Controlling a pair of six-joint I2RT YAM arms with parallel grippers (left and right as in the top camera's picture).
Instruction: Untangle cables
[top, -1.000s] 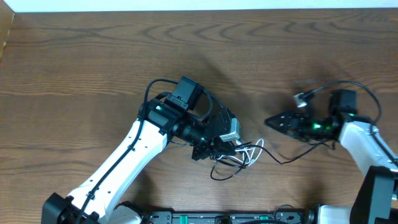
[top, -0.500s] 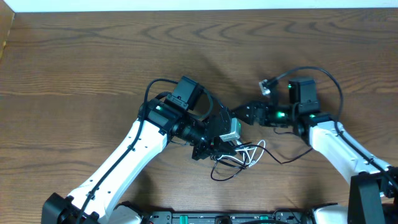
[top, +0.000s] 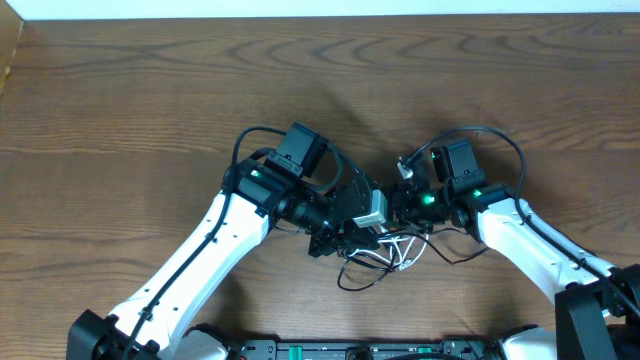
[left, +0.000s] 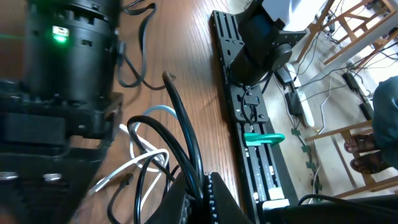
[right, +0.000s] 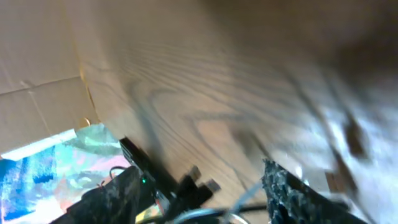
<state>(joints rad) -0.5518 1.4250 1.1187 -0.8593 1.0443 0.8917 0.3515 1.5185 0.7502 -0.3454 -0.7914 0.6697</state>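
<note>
The cables (top: 385, 255) hung in a loose tangle above the table (top: 120, 100), toward six o'clock from its middle. The left gripper (left: 200, 190) pinched a black cable (left: 185, 124) between closed fingers. The right gripper (right: 199, 196) hovered at one o'clock of the tangle, its blurred fingers (right: 106, 196) spread apart.

Left gripper (top: 347, 238) tight shut — right gripper (top: 398, 206) just beside it, jaws apart.

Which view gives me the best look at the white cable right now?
Left wrist: the white cable hangs close up in clear loops, crossing the black cable. Overhead shows it only as small, thin loops. Right wrist is too blurred to make it out.
</note>
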